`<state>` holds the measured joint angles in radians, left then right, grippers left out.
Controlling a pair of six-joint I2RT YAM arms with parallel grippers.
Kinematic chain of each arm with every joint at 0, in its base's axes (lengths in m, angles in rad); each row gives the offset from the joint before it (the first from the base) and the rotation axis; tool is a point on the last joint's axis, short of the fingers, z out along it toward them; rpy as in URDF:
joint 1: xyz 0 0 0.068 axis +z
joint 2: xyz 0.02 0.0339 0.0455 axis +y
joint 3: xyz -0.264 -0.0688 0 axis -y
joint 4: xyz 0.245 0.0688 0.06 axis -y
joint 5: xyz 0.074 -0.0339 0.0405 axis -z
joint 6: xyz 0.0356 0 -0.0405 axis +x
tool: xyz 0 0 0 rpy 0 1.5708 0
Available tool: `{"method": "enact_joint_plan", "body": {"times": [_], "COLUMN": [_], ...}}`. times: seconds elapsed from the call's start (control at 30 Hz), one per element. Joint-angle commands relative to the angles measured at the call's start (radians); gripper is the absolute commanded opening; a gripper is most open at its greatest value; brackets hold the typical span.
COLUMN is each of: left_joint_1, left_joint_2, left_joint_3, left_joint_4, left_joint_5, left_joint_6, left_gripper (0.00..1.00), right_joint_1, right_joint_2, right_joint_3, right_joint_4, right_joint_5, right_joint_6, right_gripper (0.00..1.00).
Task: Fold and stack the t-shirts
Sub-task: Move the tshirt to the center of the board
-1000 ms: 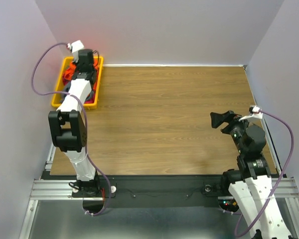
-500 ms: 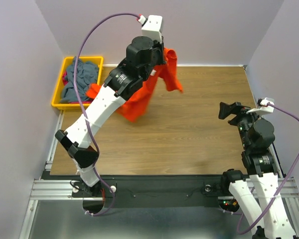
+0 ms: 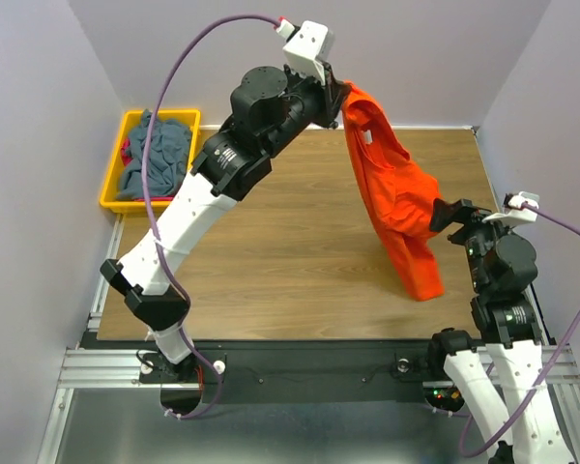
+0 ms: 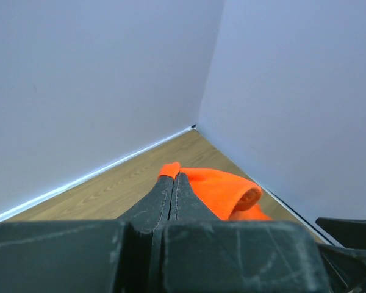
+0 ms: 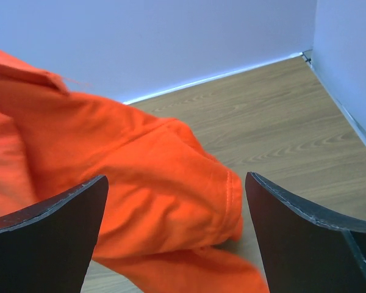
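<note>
High over the back of the wooden table (image 3: 271, 261), my left gripper (image 3: 341, 97) is shut on the top edge of a bright orange t-shirt (image 3: 398, 198). The shirt hangs slanting down to the right, with its lower end near the table's right front. In the left wrist view the closed fingertips (image 4: 172, 175) pinch orange cloth (image 4: 222, 190). My right gripper (image 3: 445, 215) stands open right beside the hanging shirt. In its wrist view, orange folds (image 5: 140, 183) fill the space ahead of the wide-apart fingers (image 5: 61, 213). Slate grey-blue t-shirts (image 3: 159, 145) lie in the bin.
A yellow bin (image 3: 109, 193) sits at the table's back left corner, with a glimpse of red cloth (image 3: 127, 153) under the grey-blue pile. Pale walls close in the table at the left, back and right. The left arm's purple cable (image 3: 188, 58) loops overhead.
The left arm has lifted the orange t-shirt out of the bin and swung it right across the table. The shirt now hangs by the right gripper, which rose and turned slightly toward it.
</note>
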<state>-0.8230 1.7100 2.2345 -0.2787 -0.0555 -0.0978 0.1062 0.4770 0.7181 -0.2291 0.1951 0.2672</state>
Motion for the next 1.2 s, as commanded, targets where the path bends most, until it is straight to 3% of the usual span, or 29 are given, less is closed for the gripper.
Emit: {"method": "enact_joint_plan", "body": {"times": [0.0,0.03,0.07,0.2,0.27,0.33,0.4,0.43,0.47,0.5,0.53,0.63,0.83,0.93,1.17], "left_joint_1": [0.007,0.016,0.034,0.18,0.261,0.307,0.367,0.378,0.386,0.387,0.386,0.386,0.354,0.231,0.167], "left_joint_2": [-0.131,-0.169,-0.25,-0.444,-0.55,-0.614,-0.697,-0.734,-0.748,-0.759,-0.766,-0.756,-0.552,-0.356,-0.068], "left_joint_3": [-0.198,-0.278,-0.453,-0.905,-1.164,-1.313,-1.485,-1.519,-1.544,-1.565,-1.566,-1.526,-1.362,-1.226,-1.002], "left_joint_4": [0.119,0.137,0.156,0.225,0.236,0.248,0.265,0.268,0.266,0.254,0.247,0.231,0.165,0.105,0.072], "left_joint_5": [-0.066,-0.102,-0.127,-0.148,-0.164,-0.199,-0.187,-0.184,-0.184,-0.188,-0.202,-0.21,-0.126,-0.185,-0.24], "left_joint_6": [-0.02,-0.037,-0.071,-0.383,-0.457,-0.522,-0.579,-0.588,-0.585,-0.579,-0.571,-0.498,-0.275,-0.191,-0.168], "left_gripper": [0.0,0.0,0.0,0.0,0.0,0.0,0.12,0.32,0.4,0.48,0.62,0.7,0.72,0.71,0.62], "right_joint_1": [0.007,0.009,0.007,0.007,0.007,0.007,0.007,0.009,0.009,0.007,0.009,0.009,0.009,0.009,0.009], "right_joint_2": [-0.021,-0.02,-0.02,0.014,0.044,0.107,0.155,0.202,0.233,0.259,0.318,0.405,0.601,0.618,0.612], "right_joint_3": [0.057,0.057,0.057,0.04,0.038,0.043,0.047,0.05,0.055,0.06,0.066,0.096,0.156,0.143,0.119], "right_joint_4": [0.01,0.008,0.005,-0.003,-0.012,-0.026,-0.038,-0.044,-0.049,-0.055,-0.068,-0.099,-0.187,-0.19,-0.207], "right_joint_5": [0.009,-0.012,-0.023,-0.104,-0.184,-0.236,-0.29,-0.318,-0.335,-0.357,-0.388,-0.427,-0.414,-0.375,-0.333], "right_joint_6": [-0.032,-0.036,-0.039,-0.028,-0.023,0.0,0.029,0.038,0.044,0.047,0.058,0.092,0.124,0.145,0.144], "right_gripper": [1.0,1.0,1.0,1.0,1.0,1.0,1.0,1.0,1.0,1.0,1.0,1.0,1.0,0.97,0.93]}}
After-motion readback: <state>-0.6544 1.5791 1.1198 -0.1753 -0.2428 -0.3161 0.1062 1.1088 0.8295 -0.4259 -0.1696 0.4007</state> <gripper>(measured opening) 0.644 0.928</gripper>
